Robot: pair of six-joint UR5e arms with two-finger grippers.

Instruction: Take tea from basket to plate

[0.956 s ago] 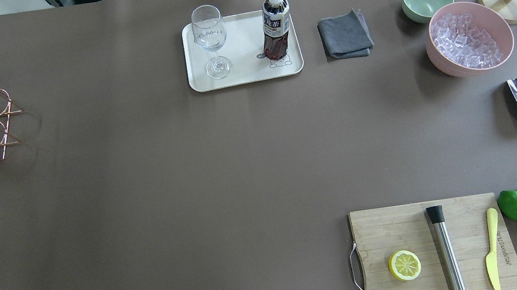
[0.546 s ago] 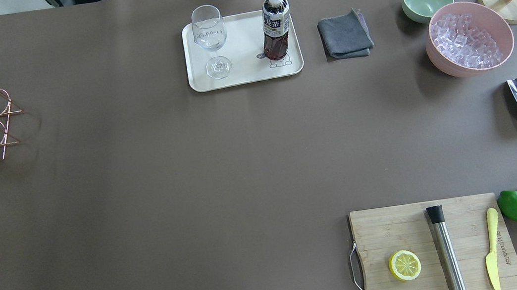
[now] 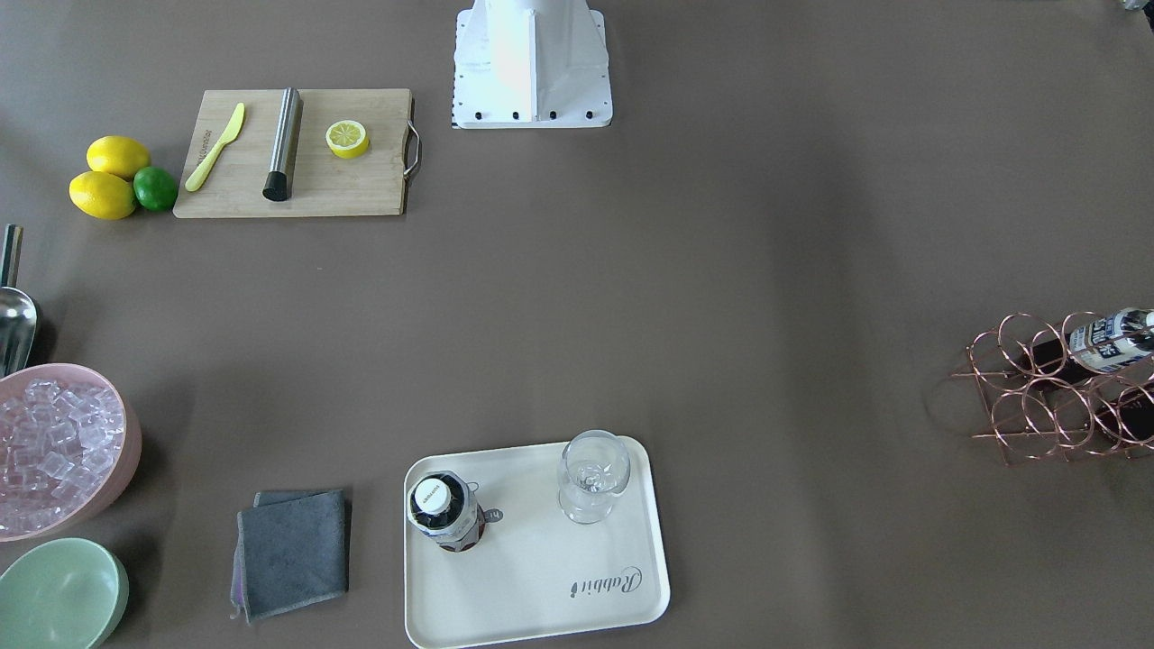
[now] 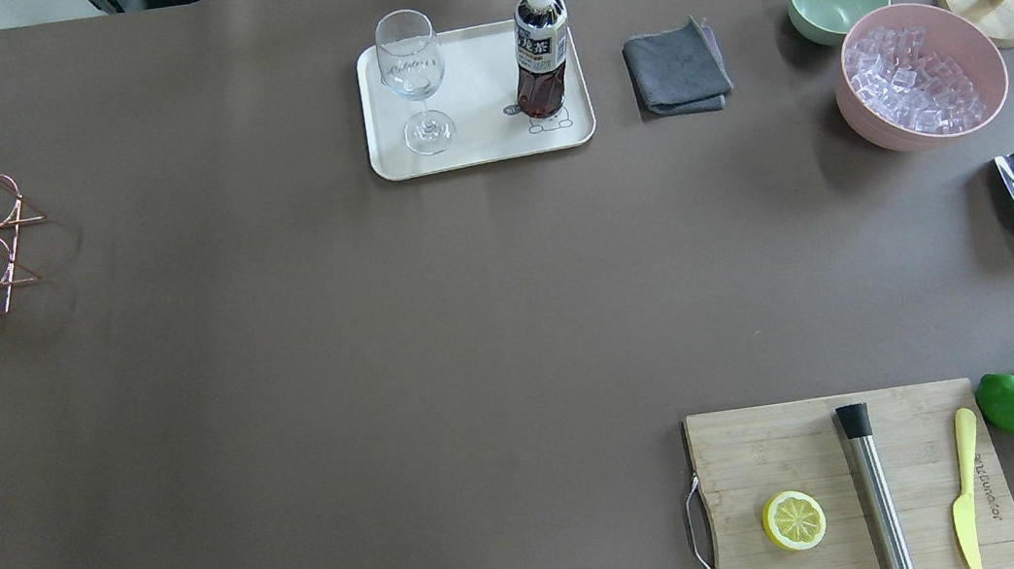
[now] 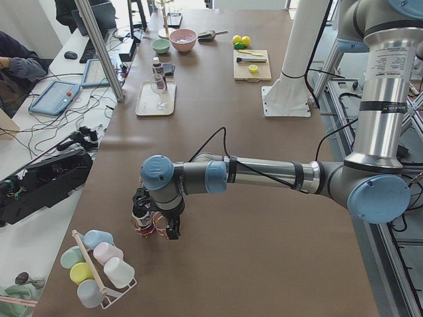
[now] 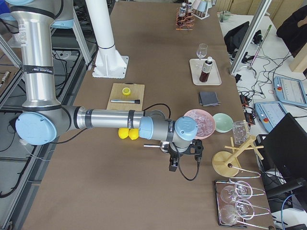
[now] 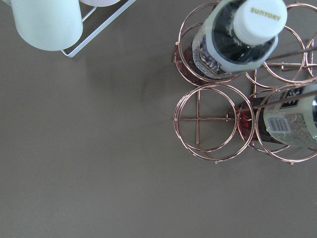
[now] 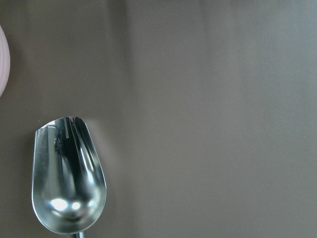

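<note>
Exterior left view, first entry: my left tool (image 5: 157,224), hanging close over the basket (image 5: 147,230) at the near end of the desk (image 5: 218,264). It is wide open and grips nothing. Left wrist view, directly beneath: the basket's ring cells, one white-capped bottle (image 7: 237,39) in a cell, a second bottle (image 7: 292,124) in the next, and the cell beside them bare. Overhead view, further out: nothing has shifted over the last second. The tea (image 4: 541,50) stands upright on the plate (image 4: 489,145) beside a wine glass (image 4: 413,76), well apart from the basket. I judge one bottle delivered and the task as worded met; a further fetch would start from the white-capped bottle. Exterior right view, last entry: my right tool (image 6: 184,155), poised over the steel scoop (image 8: 67,178) near the pink bowl (image 6: 200,123). It is likewise wide open, and the scoop lies alone on the desk.
</note>
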